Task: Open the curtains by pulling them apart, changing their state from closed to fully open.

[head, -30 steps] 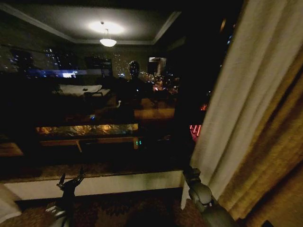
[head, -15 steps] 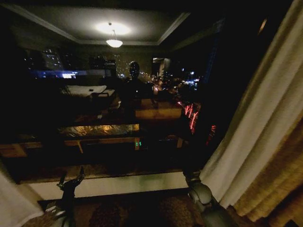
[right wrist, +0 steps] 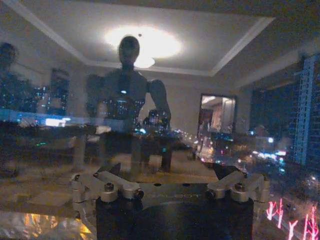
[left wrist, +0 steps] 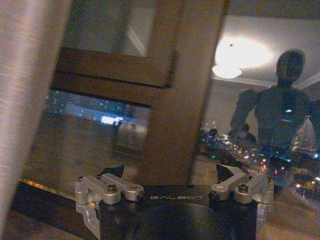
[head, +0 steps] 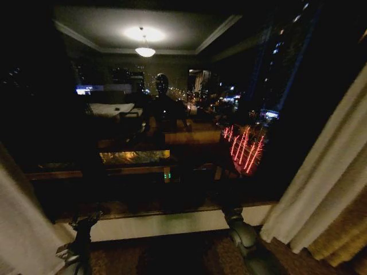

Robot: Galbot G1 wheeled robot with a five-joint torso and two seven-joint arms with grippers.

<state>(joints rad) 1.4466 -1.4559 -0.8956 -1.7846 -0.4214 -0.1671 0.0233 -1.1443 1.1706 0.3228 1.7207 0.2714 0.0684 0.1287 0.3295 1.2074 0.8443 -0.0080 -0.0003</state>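
Window (head: 172,143) no wider, curtains (head: 321,189) (sheer) no farther apart

A dark patterned carpet floor (head: 172,255) runs along the foot of the window, meeting a pale baseboard ledge (head: 166,223) below the glass. At the right, the hem of the sheer cream curtain panel (head: 321,189) hangs down to the floor. At the left, the other curtain panel (head: 20,229) reaches down toward the carpet as well.
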